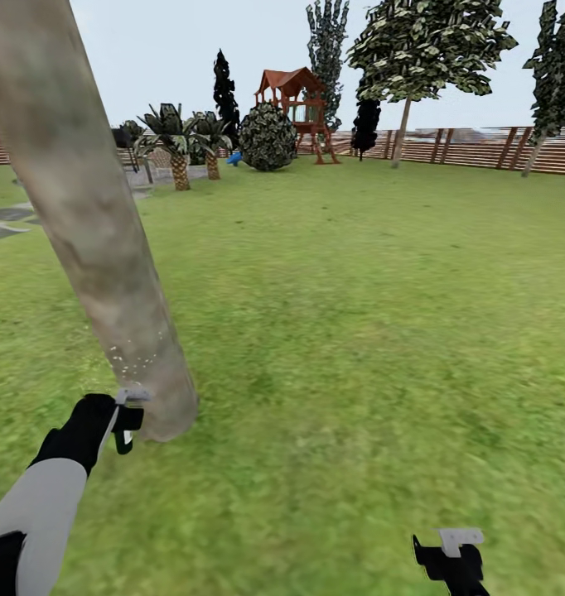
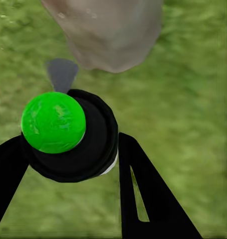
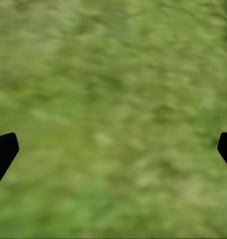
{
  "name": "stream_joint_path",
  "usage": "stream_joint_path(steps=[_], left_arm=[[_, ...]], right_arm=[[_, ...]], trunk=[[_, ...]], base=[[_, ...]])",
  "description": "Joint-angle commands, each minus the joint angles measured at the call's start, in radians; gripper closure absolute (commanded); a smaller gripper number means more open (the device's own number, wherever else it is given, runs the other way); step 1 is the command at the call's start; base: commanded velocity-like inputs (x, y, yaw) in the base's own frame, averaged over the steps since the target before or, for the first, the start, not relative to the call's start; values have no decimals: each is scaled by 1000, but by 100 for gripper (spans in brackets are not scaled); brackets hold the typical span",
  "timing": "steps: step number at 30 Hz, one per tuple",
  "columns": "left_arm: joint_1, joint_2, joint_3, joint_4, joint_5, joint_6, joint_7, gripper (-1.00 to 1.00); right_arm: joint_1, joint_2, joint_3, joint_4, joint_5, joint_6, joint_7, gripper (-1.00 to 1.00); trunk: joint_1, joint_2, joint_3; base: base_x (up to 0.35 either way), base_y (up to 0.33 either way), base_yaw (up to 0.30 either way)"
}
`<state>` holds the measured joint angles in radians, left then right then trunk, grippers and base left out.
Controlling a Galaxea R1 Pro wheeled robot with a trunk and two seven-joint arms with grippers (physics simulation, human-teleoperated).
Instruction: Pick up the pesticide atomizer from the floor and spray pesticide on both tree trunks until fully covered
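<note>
Head view: left gripper (image 1: pixel 127 418) beside tree trunk (image 1: pixel 92 223)

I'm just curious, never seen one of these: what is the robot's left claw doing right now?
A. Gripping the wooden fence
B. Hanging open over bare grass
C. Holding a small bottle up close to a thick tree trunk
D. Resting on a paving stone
C: the left gripper is shut on the atomizer, right beside the base of the tree trunk.

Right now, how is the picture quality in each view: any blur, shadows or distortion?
Head view: even, flat light with no cast shadows; the tree trunk leans as if distorted by a wide lens; the far fence is crisp. Left wrist view: the pesticide atomizer is sharp, the grass smeared. Right wrist view: grass wholly blurred, only fingertips at the edges.
</note>
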<state>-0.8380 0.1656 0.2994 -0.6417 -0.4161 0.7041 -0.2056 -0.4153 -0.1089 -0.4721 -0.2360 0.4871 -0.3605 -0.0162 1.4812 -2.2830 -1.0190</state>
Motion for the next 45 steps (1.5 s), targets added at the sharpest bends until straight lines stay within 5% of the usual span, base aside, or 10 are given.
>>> stream_joint_path(steps=[1,6,16,19,21,24,26,32,37,45], left_arm=[[7,1,0,0,0,0,0,100],[31,-5,0,2,9,-8,78,100],[43,-37,4,79,12,-52,86,100],[43,-38,4,114,14,-130,118,100],[43,-38,5,141,29,-143,151,100],[43,-38,3,179,112,-155,169,100],[45,-37,3,183,122,-160,174,100],[46,-38,1,183,133,-163,312,100],[46,-79,-5,170,131,-167,317,100],[46,-81,-5,170,131,-190,318,100]], right_arm=[[0,0,0,0,0,0,0,-100],[0,2,1,0,-1,0,-1,-100],[0,2,1,0,-1,0,0,-100],[0,2,1,0,-1,0,1,-100],[0,2,1,0,-1,0,1,-100],[0,2,1,0,-1,0,1,-100],[1,2,1,0,-1,0,1,-100],[0,2,0,0,-1,0,-2,-100],[1,0,0,0,-1,0,-2,-100],[0,1,1,0,1,0,-1,-100]], trunk=[[0,0,0],[0,0,0],[0,0,0],[0,0,0],[0,0,0],[0,0,0],[0,0,0],[0,0,0],[0,0,0],[0,0,0]], base=[[0,-275,0],[5,-275,222],[179,-224,266],[241,-187,34],[227,-195,5],[80,-253,124],[-52,-269,244],[-135,-157,275],[79,-64,133],[231,-168,2]])
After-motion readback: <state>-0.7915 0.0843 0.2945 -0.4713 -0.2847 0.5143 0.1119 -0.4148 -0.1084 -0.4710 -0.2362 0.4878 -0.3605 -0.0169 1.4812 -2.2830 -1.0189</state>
